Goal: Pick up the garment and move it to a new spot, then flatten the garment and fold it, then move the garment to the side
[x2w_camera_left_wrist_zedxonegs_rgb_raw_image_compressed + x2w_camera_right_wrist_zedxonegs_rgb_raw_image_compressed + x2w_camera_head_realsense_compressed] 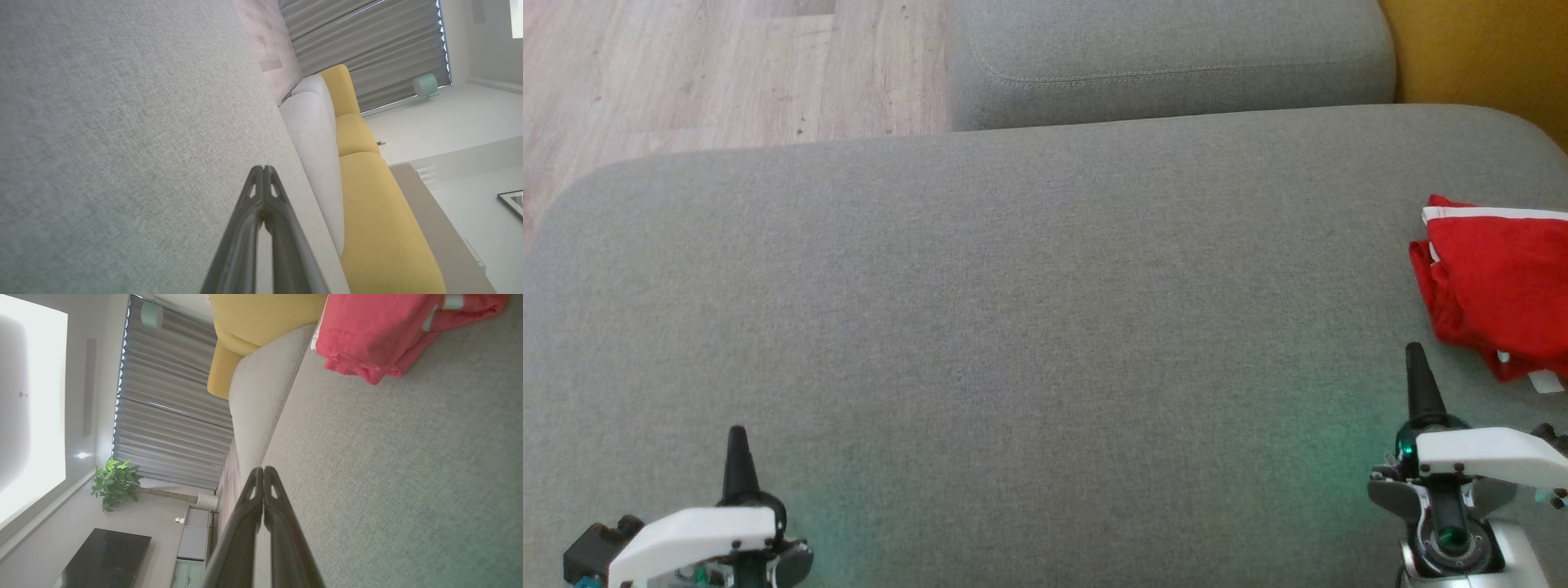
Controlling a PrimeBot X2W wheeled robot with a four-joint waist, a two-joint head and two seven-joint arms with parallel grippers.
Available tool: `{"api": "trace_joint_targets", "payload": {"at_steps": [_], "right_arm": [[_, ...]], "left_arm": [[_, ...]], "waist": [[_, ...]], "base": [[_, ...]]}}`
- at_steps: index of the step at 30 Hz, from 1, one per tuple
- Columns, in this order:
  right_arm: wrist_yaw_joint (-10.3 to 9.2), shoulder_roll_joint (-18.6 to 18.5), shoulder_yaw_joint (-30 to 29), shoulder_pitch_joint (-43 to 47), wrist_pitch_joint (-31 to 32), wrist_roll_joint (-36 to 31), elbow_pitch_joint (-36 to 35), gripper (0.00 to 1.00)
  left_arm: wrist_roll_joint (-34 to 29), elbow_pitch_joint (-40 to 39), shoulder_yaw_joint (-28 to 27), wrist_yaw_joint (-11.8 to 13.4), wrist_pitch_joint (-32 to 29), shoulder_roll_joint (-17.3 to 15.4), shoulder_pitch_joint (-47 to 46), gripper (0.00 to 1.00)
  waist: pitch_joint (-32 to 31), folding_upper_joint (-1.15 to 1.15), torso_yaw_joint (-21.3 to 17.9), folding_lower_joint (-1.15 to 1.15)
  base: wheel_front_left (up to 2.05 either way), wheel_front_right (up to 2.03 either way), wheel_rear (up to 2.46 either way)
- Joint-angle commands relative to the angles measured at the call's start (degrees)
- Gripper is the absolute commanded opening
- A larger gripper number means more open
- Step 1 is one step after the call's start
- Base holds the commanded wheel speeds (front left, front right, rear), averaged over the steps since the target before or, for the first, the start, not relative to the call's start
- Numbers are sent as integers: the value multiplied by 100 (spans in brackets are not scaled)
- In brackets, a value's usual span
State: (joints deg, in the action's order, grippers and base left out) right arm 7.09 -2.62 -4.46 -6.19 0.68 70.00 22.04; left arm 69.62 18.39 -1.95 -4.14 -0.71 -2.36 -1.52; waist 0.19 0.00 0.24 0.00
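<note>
The broad grey sofa seat [1029, 327] takes up most of the head view, with a second grey cushion [1168, 57] at 12 o'clock and pale wooden floor [686, 73] at 11 o'clock. The garment [1499, 282], red with a white stripe along its far edge, lies on the seat at 3 o'clock, folded compactly in several layers and cut off by the picture's edge, so its full extent cannot be told. It looks light, soft and limp. It should drape and stretch out under its own weight when lifted, and a shallow pinch may catch only the top layer. The thick folded edge on its 9 o'clock side, with stacked hems, seems the surest place to take hold. The white-striped band is probably firmer to pull flat by later. The right hand [1414, 355] hovers at 4 o'clock, near the garment's closest corner but apart from it, fingers pressed together and holding nothing. The left hand [737, 437] hovers at 7 o'clock, well apart from the cloth, fingers likewise together and empty.
</note>
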Motion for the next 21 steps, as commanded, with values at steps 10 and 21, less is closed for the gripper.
{"api": "trace_joint_targets", "payload": {"at_steps": [10,21], "right_arm": [[33,-23,-32,-78,219,799,-429,0],[36,-24,-120,-39,402,1513,-617,0]], "left_arm": [[812,-278,-274,-152,-207,-44,-371,0],[1539,-355,-366,-244,-393,-48,-420,0]], "waist": [[0,0,-8,0],[-1,0,-16,0]], "base": [[0,0,0],[0,0,0]]}}
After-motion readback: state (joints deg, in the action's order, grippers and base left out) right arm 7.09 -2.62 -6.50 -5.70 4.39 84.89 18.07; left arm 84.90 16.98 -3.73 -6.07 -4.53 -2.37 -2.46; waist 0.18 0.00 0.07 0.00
